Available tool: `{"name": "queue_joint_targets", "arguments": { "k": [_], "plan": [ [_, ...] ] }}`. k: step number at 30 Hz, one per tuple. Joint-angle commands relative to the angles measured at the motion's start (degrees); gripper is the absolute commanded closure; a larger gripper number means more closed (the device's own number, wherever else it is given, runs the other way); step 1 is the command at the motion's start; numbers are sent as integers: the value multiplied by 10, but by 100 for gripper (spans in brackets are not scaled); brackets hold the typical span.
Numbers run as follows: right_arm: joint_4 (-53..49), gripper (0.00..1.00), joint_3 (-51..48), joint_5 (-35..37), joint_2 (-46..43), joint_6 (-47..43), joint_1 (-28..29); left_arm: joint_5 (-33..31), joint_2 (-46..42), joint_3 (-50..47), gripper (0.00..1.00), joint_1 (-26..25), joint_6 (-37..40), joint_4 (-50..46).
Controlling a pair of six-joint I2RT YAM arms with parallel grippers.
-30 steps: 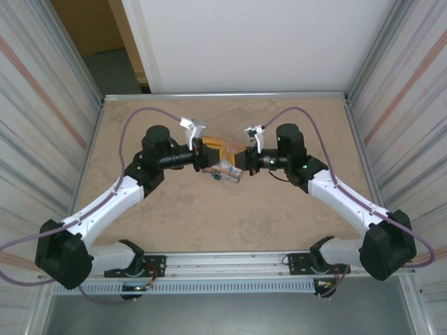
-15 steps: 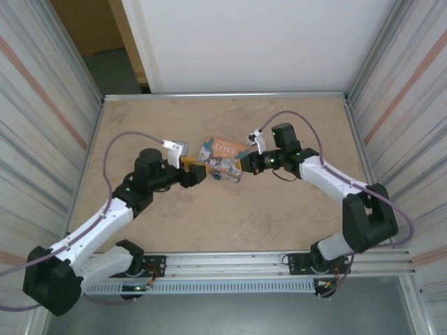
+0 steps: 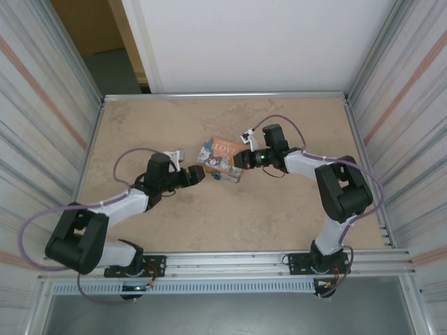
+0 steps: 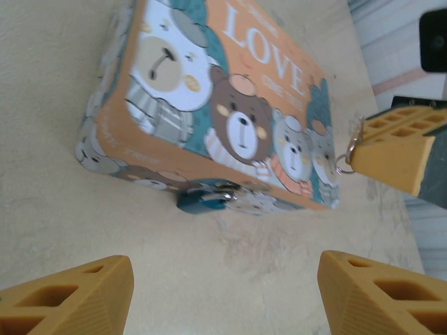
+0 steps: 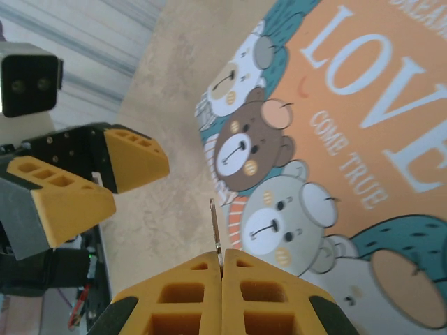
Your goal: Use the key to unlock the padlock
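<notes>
At the right pincer: yellow pads pressed flat together, pinching a thin metal key, blade sticking straight out toward the bear-printed tin. Contact between key and tin: cannot tell.

From the left wrist, the same right pincer at the right edge, with a small ring dangling off its tip, a detail lost from above.

At the left pincer: spread wide, gripping nothing, one pad in each lower corner, bare table between. Straight ahead of those pads, clear from this wrist: the padlock, dark blue-green, lying on the table against the tin's near side. From above, merely a dark speck for the padlock. From the right wrist, the gaping left pincer facing across.

Counted: two pincers, one key, one padlock, one tin.

Both arms stretched low over the table, forearms near level, pointing inward at each other. Left pincer just left of the tin, apart from it; right pincer at the tin's right end.
</notes>
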Motion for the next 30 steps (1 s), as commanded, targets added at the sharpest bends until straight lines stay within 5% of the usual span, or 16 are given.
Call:
{"name": "queue_joint_targets", "arguments": {
  "k": [1,22,30],
  "plan": [
    [49,100,23,-6,28,35,-11,56,43,34,29,1,-25,59],
    [19,100,79,12,106,21,-39,120,252,205,32,34,6,70],
    [19,100,83,14,101,22,-41,91,211,185,34,28,76,3]
  ]
}}
